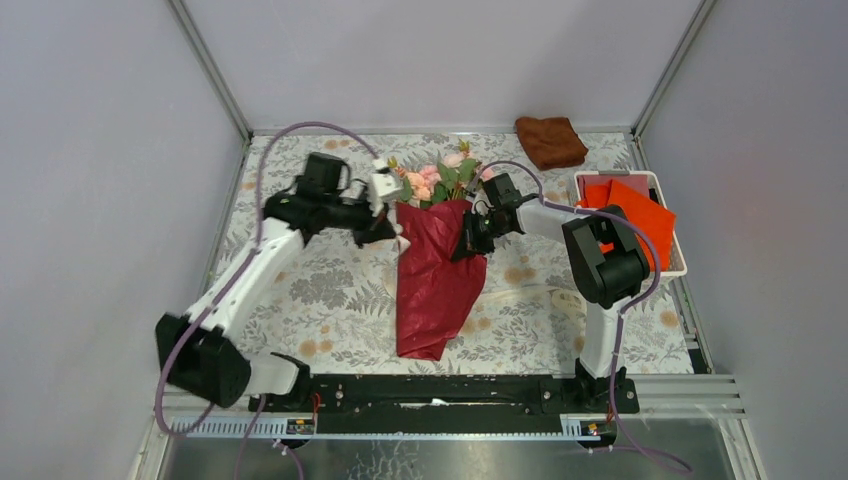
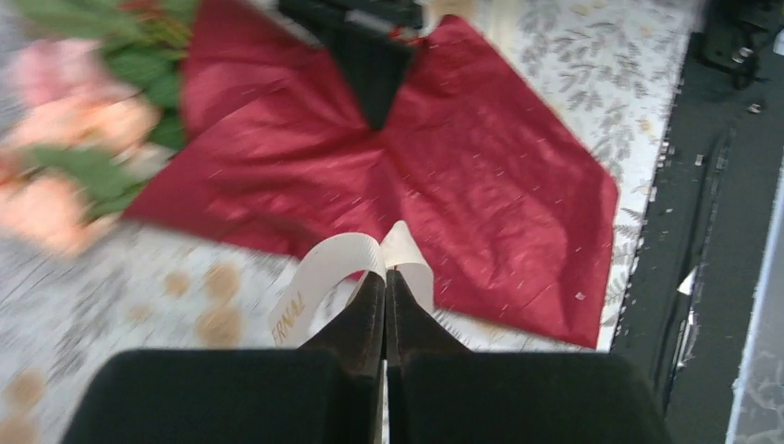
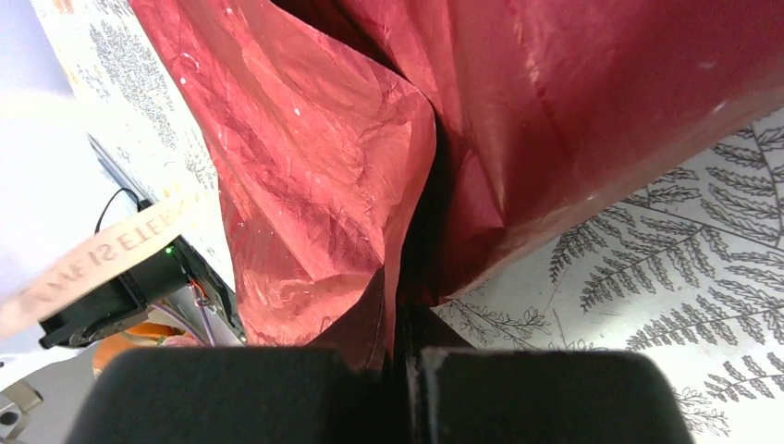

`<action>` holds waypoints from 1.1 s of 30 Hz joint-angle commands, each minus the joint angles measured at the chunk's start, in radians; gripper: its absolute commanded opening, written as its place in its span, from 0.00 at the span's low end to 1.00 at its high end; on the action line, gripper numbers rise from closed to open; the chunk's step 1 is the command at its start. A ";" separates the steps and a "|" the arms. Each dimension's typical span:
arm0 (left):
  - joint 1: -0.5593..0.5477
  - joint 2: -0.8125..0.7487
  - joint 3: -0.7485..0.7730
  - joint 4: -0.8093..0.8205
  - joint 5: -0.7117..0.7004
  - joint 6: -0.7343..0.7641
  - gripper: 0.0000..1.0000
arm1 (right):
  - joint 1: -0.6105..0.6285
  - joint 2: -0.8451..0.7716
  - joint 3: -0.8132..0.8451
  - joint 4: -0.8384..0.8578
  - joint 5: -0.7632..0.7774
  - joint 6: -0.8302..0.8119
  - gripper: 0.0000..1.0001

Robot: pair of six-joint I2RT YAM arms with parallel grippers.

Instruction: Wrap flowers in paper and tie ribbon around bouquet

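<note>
**Q:** What occupies the centre of the overhead view?
**A:** The bouquet. The flowers point toward the far edge. The paper wraps the lower part and tapers toward the arm bases, lying on the fern-printed table.

**Q:** How does the left gripper stand?
**A:** It is closed, its fingertips pinching a loop of the ribbon just beside the paper's left edge, near the blooms.

**Q:** And the right gripper?
**A:** It is also closed, clamped on a fold of the paper at the cone's right side, opposite the left gripper.

**Q:** Where is the rest of the ribbon?
**A:** A stretch lies on the table right of the paper, toward the right arm's base.

**Q:** What else is present?
**A:** A brown cloth lies at the far edge. A white basket holding orange sheets stands at the right.
</note>
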 commanded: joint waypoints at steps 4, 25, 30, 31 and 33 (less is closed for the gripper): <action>-0.275 0.313 0.063 0.248 -0.147 -0.172 0.00 | 0.002 -0.025 -0.018 0.029 0.089 0.007 0.13; -0.367 0.759 0.107 0.341 -0.185 -0.281 0.00 | -0.076 -0.606 -0.415 0.026 0.888 0.238 0.74; -0.367 0.739 0.095 0.345 -0.188 -0.274 0.00 | -0.077 -0.704 -0.533 -0.002 1.019 0.417 0.84; -0.367 0.737 0.095 0.345 -0.192 -0.272 0.00 | -0.078 -0.723 -0.552 0.001 1.031 0.445 0.85; -0.367 0.732 0.094 0.344 -0.199 -0.270 0.00 | -0.078 -0.751 -0.587 0.020 1.038 0.498 0.85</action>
